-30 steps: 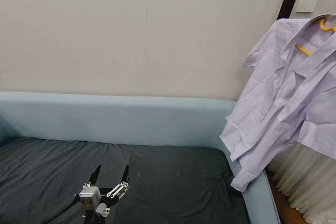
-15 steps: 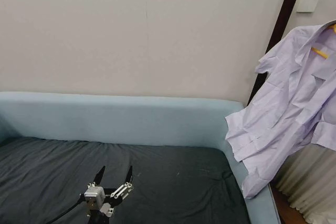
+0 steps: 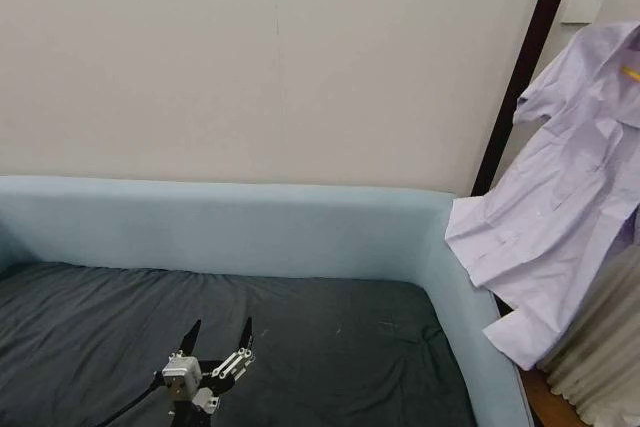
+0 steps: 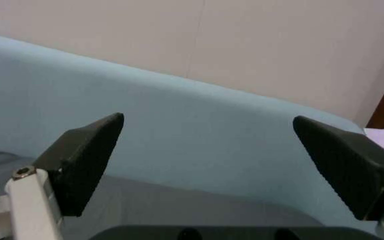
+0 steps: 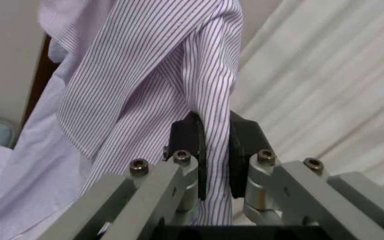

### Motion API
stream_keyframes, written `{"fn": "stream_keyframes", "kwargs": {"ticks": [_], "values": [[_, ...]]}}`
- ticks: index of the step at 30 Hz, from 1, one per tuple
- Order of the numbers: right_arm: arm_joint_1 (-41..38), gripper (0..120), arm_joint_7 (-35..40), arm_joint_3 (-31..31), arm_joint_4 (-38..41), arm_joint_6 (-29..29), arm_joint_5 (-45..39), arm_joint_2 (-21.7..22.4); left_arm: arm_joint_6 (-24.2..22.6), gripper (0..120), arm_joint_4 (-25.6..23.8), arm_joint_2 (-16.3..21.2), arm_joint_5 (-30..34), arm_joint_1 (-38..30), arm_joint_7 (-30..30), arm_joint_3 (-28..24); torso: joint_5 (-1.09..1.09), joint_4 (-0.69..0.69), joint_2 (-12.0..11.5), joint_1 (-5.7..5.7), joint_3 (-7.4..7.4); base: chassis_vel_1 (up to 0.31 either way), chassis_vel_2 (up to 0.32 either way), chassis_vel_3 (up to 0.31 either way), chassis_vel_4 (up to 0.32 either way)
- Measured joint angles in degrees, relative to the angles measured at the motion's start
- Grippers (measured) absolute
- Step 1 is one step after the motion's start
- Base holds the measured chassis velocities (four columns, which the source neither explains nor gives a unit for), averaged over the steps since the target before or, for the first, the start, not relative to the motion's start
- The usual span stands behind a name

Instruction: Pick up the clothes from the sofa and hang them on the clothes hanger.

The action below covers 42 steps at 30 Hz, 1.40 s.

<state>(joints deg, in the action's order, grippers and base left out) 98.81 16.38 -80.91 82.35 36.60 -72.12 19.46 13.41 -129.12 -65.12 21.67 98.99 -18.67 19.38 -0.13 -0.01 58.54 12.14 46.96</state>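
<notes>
Since a second ago the shirt (image 3: 570, 217) has swung off to the right in the head view, uncovering the dark rack post (image 3: 520, 77) that it hid, while the sofa (image 3: 250, 227) has kept its place in the picture. It is a pale lilac shirt with fine purple stripes, crumpled and loose, collar uppermost and sleeves and cuffs trailing down. A bit of a yellow hanger (image 3: 631, 73) shows at its collar near the picture's right edge. The garment hangs in the air beside the post, past the sofa's right end, with its lower hem overlapping the corner of the light blue armrest; whether it touches there I cannot tell. A pale pleated curtain (image 3: 600, 357) hangs behind its lower part.

From the right wrist, the right hand (image 5: 213, 155) is pinched narrow on a fold of the striped cloth, which runs up from between the black pads and spreads out above them, with the curtain behind.

Low over the sofa's dark grey seat cover (image 3: 330, 347), well apart from the shirt, the left hand (image 3: 220, 339) sits with its fingers spread wide and nothing between them, facing the blue backrest
</notes>
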Motion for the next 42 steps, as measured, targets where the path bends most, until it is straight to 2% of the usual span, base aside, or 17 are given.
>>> {"fn": "stream_keyframes", "kwargs": {"ticks": [1,3,4,8,10,18,24,31,42], "values": [[0.00,7,0.00,0.00,0.00,0.00,0.00,0.00,0.00,100,0.00,0.00,0.00,0.00,0.00,0.00,0.00,0.00,0.00,0.00,0.00,0.000,0.000,0.000,0.000],[4.46,7,-0.48,-2.93,-2.30,0.00,0.87,2.06,0.11,100,0.00,0.09,0.01,0.08,-0.02,0.40,0.15,0.00,-0.01,0.01,0.02,0.000,0.000,0.000,0.000],[6.33,7,-0.52,-4.60,-3.61,0.00,1.21,3.25,0.14,100,0.00,0.09,0.07,0.06,-0.03,0.57,0.17,-0.04,-0.01,0.02,0.02,0.000,0.000,0.000,0.000],[8.96,7,-0.40,-7.47,-7.16,0.15,1.63,6.61,0.22,100,0.08,0.10,0.31,-0.01,-0.04,0.80,0.03,-0.08,0.00,0.01,0.00,0.000,0.000,0.000,0.000],[9.18,7,-0.29,-7.83,-8.66,0.52,1.56,7.88,0.41,100,0.13,0.15,0.36,0.11,-0.05,0.87,0.11,-0.05,-0.01,0.01,0.00,0.000,0.000,0.000,0.000],[8.07,7,0.58,-6.84,-12.66,1.59,-0.98,12.05,0.99,100,0.29,0.53,0.40,0.33,-0.06,0.79,0.11,-0.09,0.00,0.00,0.00,0.000,0.000,0.000,0.000],[10.07,7,2.49,-9.82,-18.29,1.77,-4.67,16.46,0.71,100,-0.17,1.57,-1.00,0.85,-0.61,1.11,0.08,-0.03,0.00,0.00,0.00,0.000,0.000,0.000,0.000],[13.15,7,5.14,-14.08,-24.48,2.46,-8.60,21.53,0.41,100,-0.68,3.98,-0.38,0.99,-0.97,3.47,0.11,-0.07,0.00,0.00,0.01,0.000,0.000,0.000,0.000],[17.24,7,10.42,-18.51,-32.37,4.54,-14.37,27.58,0.57,100,-0.71,4.31,0.35,0.98,-0.99,4.08,0.09,-0.07,0.00,0.00,0.00,0.000,0.000,0.000,0.000]]}}
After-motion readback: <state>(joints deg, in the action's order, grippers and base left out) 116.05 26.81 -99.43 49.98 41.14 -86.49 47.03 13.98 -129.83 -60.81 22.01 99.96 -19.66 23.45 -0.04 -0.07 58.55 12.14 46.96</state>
